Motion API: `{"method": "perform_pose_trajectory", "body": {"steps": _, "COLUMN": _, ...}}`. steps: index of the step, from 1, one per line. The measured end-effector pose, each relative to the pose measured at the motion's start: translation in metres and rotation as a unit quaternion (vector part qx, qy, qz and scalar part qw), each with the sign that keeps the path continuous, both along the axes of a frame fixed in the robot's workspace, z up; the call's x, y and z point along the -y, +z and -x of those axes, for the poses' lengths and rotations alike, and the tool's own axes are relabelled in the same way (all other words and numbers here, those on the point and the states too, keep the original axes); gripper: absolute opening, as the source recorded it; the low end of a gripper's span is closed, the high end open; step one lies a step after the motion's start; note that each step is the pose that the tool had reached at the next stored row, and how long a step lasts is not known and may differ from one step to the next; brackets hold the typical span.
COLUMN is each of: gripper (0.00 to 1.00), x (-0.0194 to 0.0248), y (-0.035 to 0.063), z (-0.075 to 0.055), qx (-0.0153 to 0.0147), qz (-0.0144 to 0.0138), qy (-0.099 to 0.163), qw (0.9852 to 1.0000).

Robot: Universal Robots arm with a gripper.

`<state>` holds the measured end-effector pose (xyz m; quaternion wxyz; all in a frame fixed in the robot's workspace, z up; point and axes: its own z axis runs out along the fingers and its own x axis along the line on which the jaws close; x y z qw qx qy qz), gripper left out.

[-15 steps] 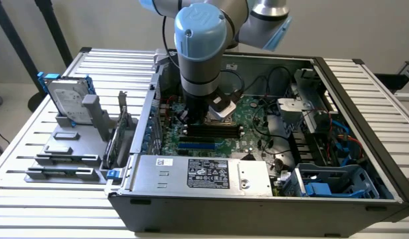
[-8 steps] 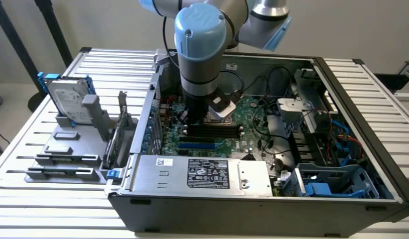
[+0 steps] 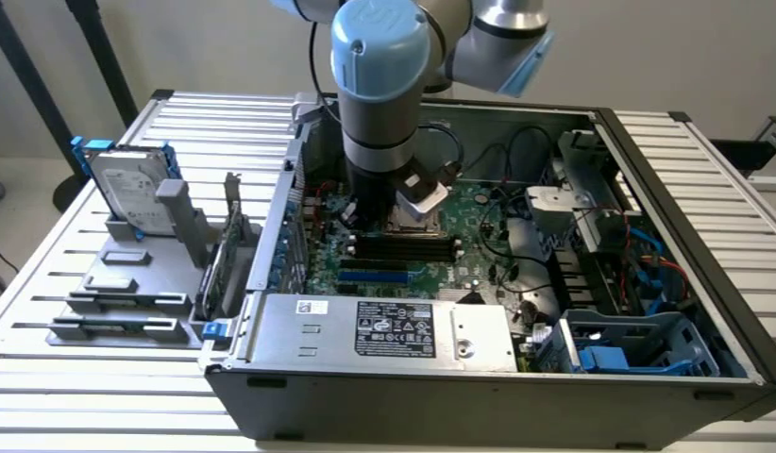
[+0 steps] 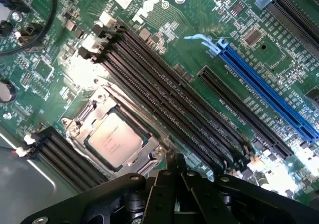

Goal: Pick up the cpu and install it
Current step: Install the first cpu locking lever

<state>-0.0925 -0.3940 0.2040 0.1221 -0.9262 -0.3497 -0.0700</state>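
In the exterior view we count one arm [image 3: 383, 85] reaching down into one open computer case [image 3: 489, 377]; its lower end hides the gripper and most of the socket area on the green motherboard [image 3: 470, 255]. On the exterior view's left, one grey rack [image 3: 124, 302] holds one hard drive [image 3: 126, 193] with blue rails, standing upright, and we see two upright cards [image 3: 230, 250] nearer the case, their detail hard to make out. One power supply [image 3: 388, 330] lies along the near wall of the case. In the wrist view we see one cpu [image 4: 115, 139], its silver-grey top facing up, seated inside the metal socket frame [image 4: 94, 107] on the board. We count four long black memory slots [image 4: 169, 102] just beside the socket, one blue slot [image 4: 269, 92] and one shorter black slot [image 4: 234, 109] between them. The gripper [image 4: 177, 167] sits at the frame's edge, its fingers drawn together on nothing, apart from the cpu; the fingertips are in view.
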Motion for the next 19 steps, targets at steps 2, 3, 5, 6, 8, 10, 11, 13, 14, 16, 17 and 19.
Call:
{"method": "perform_pose_trajectory", "body": {"steps": 2, "gripper": 0.11, "x": -0.0046, "y": 0.0049, "z": 0.0, "qx": -0.0001, "qz": 0.0005, "qy": 0.0, "qw": 1.0}}
{"method": "perform_pose_trajectory", "body": {"steps": 3, "gripper": 0.11, "x": -0.0071, "y": 0.0074, "z": 0.0, "qx": 0.0, "qz": 0.0006, "qy": 0.0, "qw": 1.0}}
{"method": "perform_pose_trajectory", "body": {"steps": 5, "gripper": 0.11, "x": -0.0128, "y": 0.0114, "z": 0.0, "qx": 0.0, "qz": 0.001, "qy": 0.001, "qw": 1.0}}
{"method": "perform_pose_trajectory", "body": {"steps": 6, "gripper": 0.11, "x": -0.0153, "y": 0.0127, "z": 0.0, "qx": -0.0001, "qz": 0.0013, "qy": 0.002, "qw": 1.0}}
{"method": "perform_pose_trajectory", "body": {"steps": 8, "gripper": 0.11, "x": -0.0195, "y": 0.0146, "z": 0.0, "qx": -0.0001, "qz": 0.0017, "qy": 0.006, "qw": 1.0}}
{"method": "perform_pose_trajectory", "body": {"steps": 10, "gripper": 0.11, "x": -0.0226, "y": 0.0161, "z": 0.0, "qx": -0.0001, "qz": 0.0027, "qy": 0.012, "qw": 0.9999}}
{"method": "perform_pose_trajectory", "body": {"steps": 11, "gripper": 0.11, "x": -0.0239, "y": 0.0169, "z": 0.0, "qx": -0.0001, "qz": 0.0035, "qy": 0.016, "qw": 0.9999}}
{"method": "perform_pose_trajectory", "body": {"steps": 13, "gripper": 0.11, "x": -0.0253, "y": 0.0185, "z": 0.0, "qx": -0.0001, "qz": 0.0055, "qy": 0.026, "qw": 0.9996}}
{"method": "perform_pose_trajectory", "body": {"steps": 14, "gripper": 0.11, "x": -0.0258, "y": 0.0193, "z": 0.0, "qx": 0.0, "qz": 0.0067, "qy": 0.031, "qw": 0.9995}}
{"method": "perform_pose_trajectory", "body": {"steps": 16, "gripper": 0.11, "x": -0.0265, "y": 0.0211, "z": 0.001, "qx": -0.0001, "qz": 0.0094, "qy": 0.042, "qw": 0.9991}}
{"method": "perform_pose_trajectory", "body": {"steps": 17, "gripper": 0.11, "x": -0.0269, "y": 0.0221, "z": 0.001, "qx": -0.0001, "qz": 0.0108, "qy": 0.048, "qw": 0.9988}}
{"method": "perform_pose_trajectory", "body": {"steps": 19, "gripper": 0.11, "x": -0.0277, "y": 0.0239, "z": 0.001, "qx": -0.0001, "qz": 0.0135, "qy": 0.059, "qw": 0.9982}}
